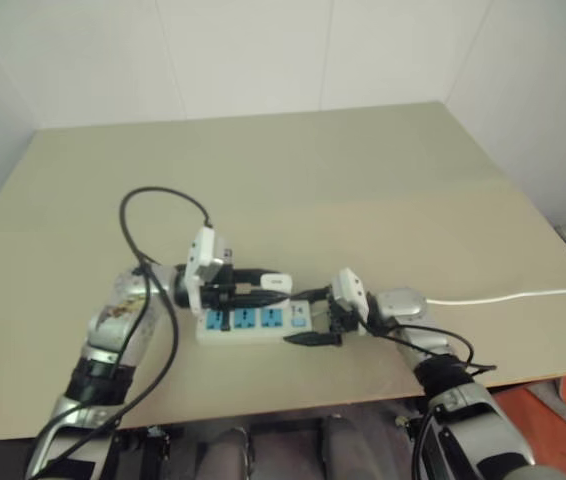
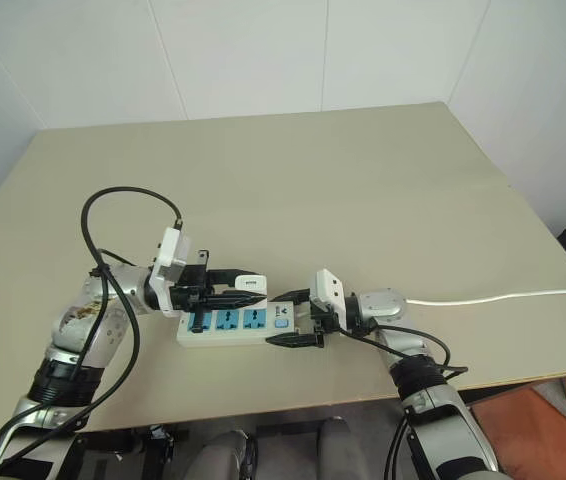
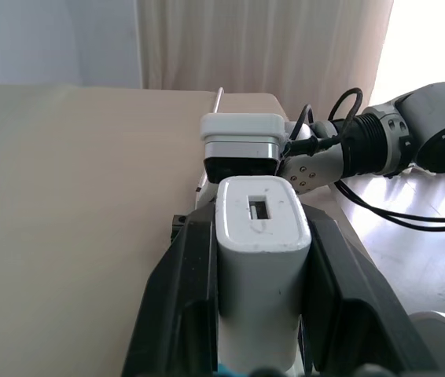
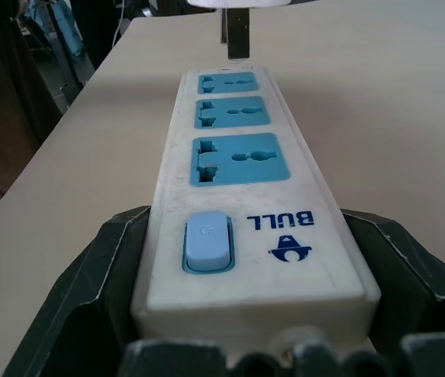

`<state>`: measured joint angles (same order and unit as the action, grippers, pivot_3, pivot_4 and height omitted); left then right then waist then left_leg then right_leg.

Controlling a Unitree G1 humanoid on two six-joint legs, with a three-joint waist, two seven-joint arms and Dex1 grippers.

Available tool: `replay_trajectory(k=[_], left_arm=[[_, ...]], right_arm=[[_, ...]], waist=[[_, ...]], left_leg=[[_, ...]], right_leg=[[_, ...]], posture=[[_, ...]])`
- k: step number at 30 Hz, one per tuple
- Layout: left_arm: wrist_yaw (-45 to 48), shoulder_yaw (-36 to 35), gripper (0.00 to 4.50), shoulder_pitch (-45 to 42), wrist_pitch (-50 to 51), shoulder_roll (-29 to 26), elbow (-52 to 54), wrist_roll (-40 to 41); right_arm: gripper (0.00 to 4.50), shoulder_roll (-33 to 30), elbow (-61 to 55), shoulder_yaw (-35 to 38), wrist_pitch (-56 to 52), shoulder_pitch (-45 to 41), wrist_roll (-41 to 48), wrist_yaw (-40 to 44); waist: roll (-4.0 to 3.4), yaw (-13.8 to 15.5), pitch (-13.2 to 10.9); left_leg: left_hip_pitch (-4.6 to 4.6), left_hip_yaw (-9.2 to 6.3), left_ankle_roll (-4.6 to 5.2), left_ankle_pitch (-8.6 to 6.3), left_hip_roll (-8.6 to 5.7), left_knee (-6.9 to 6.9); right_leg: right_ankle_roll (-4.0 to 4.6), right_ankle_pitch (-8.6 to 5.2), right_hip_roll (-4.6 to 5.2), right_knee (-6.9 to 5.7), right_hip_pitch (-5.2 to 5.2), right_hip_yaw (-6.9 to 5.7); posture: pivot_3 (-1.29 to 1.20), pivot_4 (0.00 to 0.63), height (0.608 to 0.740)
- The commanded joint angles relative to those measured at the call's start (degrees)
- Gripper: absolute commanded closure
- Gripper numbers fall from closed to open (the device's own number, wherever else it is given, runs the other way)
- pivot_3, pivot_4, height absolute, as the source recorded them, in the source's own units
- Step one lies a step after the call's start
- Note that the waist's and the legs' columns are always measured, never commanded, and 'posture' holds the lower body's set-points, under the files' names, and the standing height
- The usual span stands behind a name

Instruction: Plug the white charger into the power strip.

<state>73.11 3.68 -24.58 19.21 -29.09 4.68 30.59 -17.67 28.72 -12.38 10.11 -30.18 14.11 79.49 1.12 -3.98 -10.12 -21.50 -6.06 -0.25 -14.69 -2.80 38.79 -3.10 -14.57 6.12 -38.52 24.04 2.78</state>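
The white charger [image 1: 275,283] is held level in my left gripper [image 1: 263,286], whose black fingers [image 3: 183,290] are shut on its two sides, a little above the power strip [image 1: 253,320]. The strip lies on the table near the front edge, with three blue socket faces [image 4: 234,157] and a blue switch [image 4: 207,242]. My right gripper [image 2: 273,320] straddles the switch end, one finger against each long side. In the right wrist view the charger's metal prong [image 4: 237,35] hangs over the far socket.
The strip's white cord [image 1: 523,296] runs right to the edge of the beige table [image 1: 363,180]. A black cable [image 1: 153,200] loops up from my left arm. White walls stand behind the table. Orange floor [image 1: 563,400] shows at the right.
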Motion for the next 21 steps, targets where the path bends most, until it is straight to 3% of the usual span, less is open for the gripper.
replay_trajectory(k=[1, 7, 21], left_arm=[[0.38, -0.81, 3.49, 0.9, -0.34, -0.9, 1.82, 1.06], [1.38, -0.18, 3.49, 2.66, -0.42, -1.63, 0.78, 0.95], [6.89, 3.78, 3.49, 2.93, -12.67, -0.48, -7.85, -5.44]], right_arm=[[1.09, 0.21, 0.15, -0.36, 1.13, -0.55, -0.26, 0.95], [1.09, 0.27, -0.17, -0.35, 1.2, -0.17, -0.26, 0.6], [1.09, 0.03, -0.51, -0.31, 0.88, -0.39, -0.29, 0.58]], waist=[[0.0, -0.03, 0.0], [0.0, -0.01, 0.0], [0.0, 0.02, 0.0]], left_leg=[[0.0, 0.0, 0.0, 0.0, 0.0, 0.0], [0.0, 0.0, 0.0, 0.0, 0.0, -0.03], [0.0, 0.01, 0.0, 0.0, 0.0, -0.05]], right_leg=[[0.0, 0.0, 0.0, 0.01, 0.0, 0.0], [0.01, 0.01, 0.0, 0.03, 0.0, 0.0], [0.02, 0.02, 0.0, 0.07, 0.0, 0.0]], posture=[[0.0, 0.15, 0.74], [0.0, 0.15, 0.74], [0.0, 0.15, 0.74]])
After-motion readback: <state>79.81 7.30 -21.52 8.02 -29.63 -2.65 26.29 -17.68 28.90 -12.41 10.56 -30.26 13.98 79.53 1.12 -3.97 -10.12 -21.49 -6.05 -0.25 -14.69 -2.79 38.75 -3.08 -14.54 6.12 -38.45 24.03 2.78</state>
